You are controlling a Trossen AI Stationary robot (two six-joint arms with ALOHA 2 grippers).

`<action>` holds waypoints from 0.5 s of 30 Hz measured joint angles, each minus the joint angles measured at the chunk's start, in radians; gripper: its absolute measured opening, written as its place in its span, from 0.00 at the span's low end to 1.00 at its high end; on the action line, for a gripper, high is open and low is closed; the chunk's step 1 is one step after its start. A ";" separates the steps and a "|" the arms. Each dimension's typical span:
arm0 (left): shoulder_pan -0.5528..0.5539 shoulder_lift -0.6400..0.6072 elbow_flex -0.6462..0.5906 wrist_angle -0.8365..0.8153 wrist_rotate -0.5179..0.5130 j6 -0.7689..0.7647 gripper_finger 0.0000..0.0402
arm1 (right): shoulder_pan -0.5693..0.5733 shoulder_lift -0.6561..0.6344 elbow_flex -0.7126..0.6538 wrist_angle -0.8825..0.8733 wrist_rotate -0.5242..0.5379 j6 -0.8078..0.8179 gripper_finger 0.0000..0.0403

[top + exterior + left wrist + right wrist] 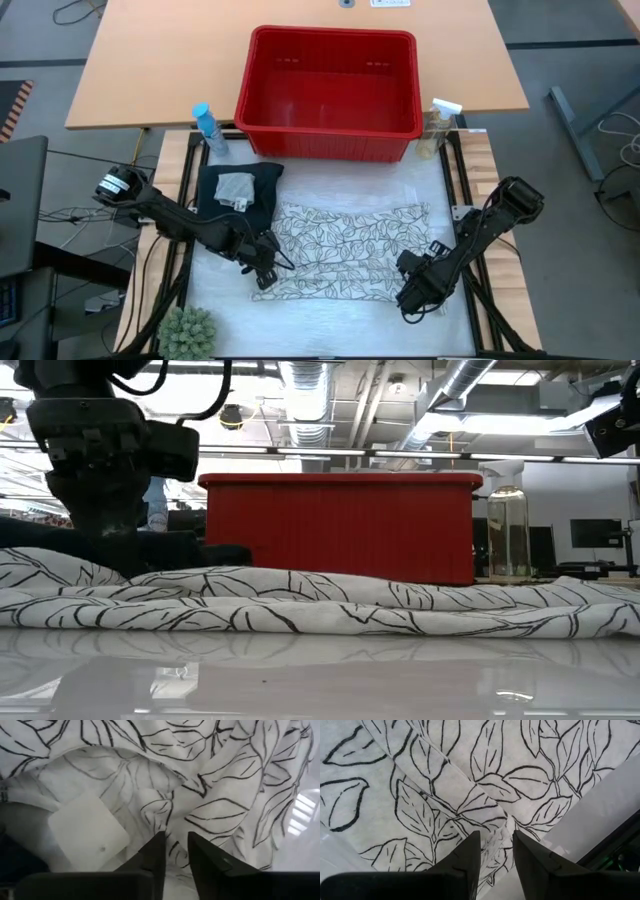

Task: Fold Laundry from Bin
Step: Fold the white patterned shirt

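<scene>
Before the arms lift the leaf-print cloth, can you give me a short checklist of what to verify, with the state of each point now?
1. Left gripper pinching the leaf-print cloth at its left end: ok, fabric sits between the fingertips.
2. Right gripper pinching the cloth's right end: ok, a bunched fold is caught between the fingers.
3. Cloth lying flat: not ok, wrinkled with folded layers.
4. Red bin emptied: ok.
5. Folded dark trousers with grey cloth clear of the leaf-print cloth: cannot tell, edges lie very close.
6. Spray bottles upright beside the bin: ok.

Robotics lab, exposed ceiling ducts (300, 385) and pipes, monitors (598, 532) behind, loose floor cables (75, 12), bare concrete floor (570, 45)
</scene>
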 joint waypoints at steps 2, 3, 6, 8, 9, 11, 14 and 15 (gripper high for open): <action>0.000 -0.002 -0.001 0.011 -0.002 0.006 0.12 | 0.000 0.000 0.000 0.000 0.000 0.000 0.34; 0.000 -0.003 0.000 0.020 -0.008 0.007 0.10 | 0.000 0.000 0.000 0.001 0.000 -0.001 0.34; 0.000 -0.003 0.001 0.012 -0.014 0.014 0.03 | 0.000 0.000 0.000 0.001 0.000 -0.001 0.34; 0.000 -0.003 0.000 0.008 -0.016 0.017 0.01 | 0.000 0.000 0.000 0.001 0.000 -0.001 0.34; 0.000 -0.003 0.000 0.006 -0.017 0.017 0.01 | 0.000 0.000 0.000 0.002 0.000 -0.001 0.34; 0.001 -0.003 0.000 0.008 -0.017 0.015 0.00 | 0.000 0.000 0.000 0.001 0.000 -0.001 0.34; 0.002 -0.003 0.001 0.008 -0.006 -0.007 0.00 | 0.000 0.000 0.000 0.001 0.001 -0.003 0.34; 0.002 -0.003 0.001 0.008 -0.007 -0.013 0.00 | 0.000 0.000 0.000 0.001 0.001 -0.003 0.34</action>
